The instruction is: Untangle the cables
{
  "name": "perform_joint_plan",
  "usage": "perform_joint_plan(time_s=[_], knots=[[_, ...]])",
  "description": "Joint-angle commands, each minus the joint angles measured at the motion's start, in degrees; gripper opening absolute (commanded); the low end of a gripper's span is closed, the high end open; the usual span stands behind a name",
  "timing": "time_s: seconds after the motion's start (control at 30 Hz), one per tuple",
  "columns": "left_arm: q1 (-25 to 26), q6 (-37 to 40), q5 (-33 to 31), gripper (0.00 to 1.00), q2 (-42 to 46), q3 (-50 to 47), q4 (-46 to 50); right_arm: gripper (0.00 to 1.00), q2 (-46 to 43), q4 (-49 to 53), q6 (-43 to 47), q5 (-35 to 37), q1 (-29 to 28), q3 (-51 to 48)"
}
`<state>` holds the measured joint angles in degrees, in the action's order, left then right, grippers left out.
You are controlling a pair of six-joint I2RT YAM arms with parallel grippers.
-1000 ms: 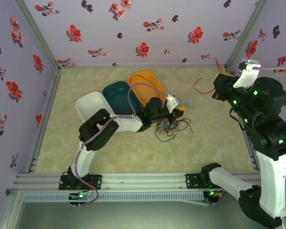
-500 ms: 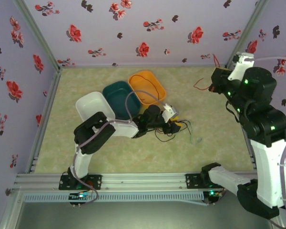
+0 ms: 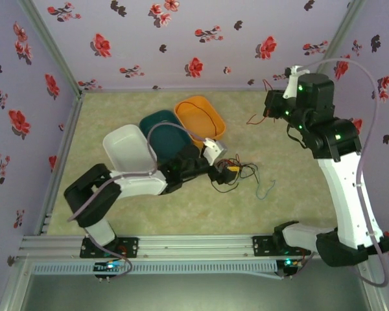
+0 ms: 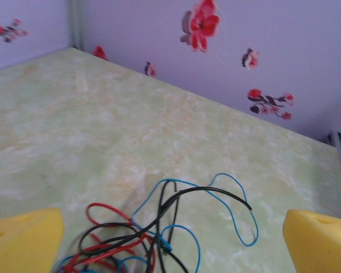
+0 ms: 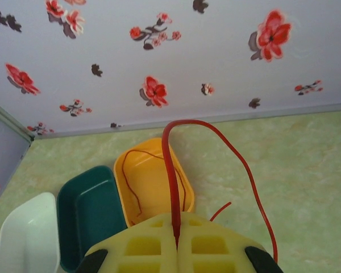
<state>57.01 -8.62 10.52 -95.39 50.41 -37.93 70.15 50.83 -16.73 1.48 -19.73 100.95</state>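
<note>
left jaws spread wide, empty, at tangled red, black and blue cables (image 4: 162, 227); right jaws clamp red wire (image 5: 170, 170), raised near rear tabletop (image 3: 298, 207) edge.

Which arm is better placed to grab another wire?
Likely left: the left gripper hangs open over the knotted red, black and blue cables; the right gripper is far off, shut on a red cable.

Inspected: my left arm (image 3: 133, 184) and right arm (image 3: 350, 188) carry white shells over black joints. A grey cable (image 3: 340, 60) loops along each. Green lamps (image 3: 299, 84) glow on the right arm's joints. My left gripper (image 3: 227, 171) has plain yellow fingers (image 4: 318, 242); my right gripper (image 5: 177, 230) has yellow pads (image 5: 142, 247) moulded with square pockets, black-shouldered.
</note>
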Motion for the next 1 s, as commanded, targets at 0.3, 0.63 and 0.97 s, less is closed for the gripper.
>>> perform_joint_plan(time_s=[0.3,0.63,0.97], knots=[[-0.1,-0.5,-23.5,1.00,19.8,-5.8,14.7,0.00,12.5,-2.0,4.2,4.2,-8.5,3.0],[-3.2,-4.9,-36.2,1.00,32.8,-9.6,27.9,0.00,27.5,-0.1,8.8,4.4,-13.2,12.2],[-6.1,-8.0,-39.9,1.00,41.7,-13.0,34.4,0.00,40.6,1.7,12.3,4.1,-14.1,21.8]])
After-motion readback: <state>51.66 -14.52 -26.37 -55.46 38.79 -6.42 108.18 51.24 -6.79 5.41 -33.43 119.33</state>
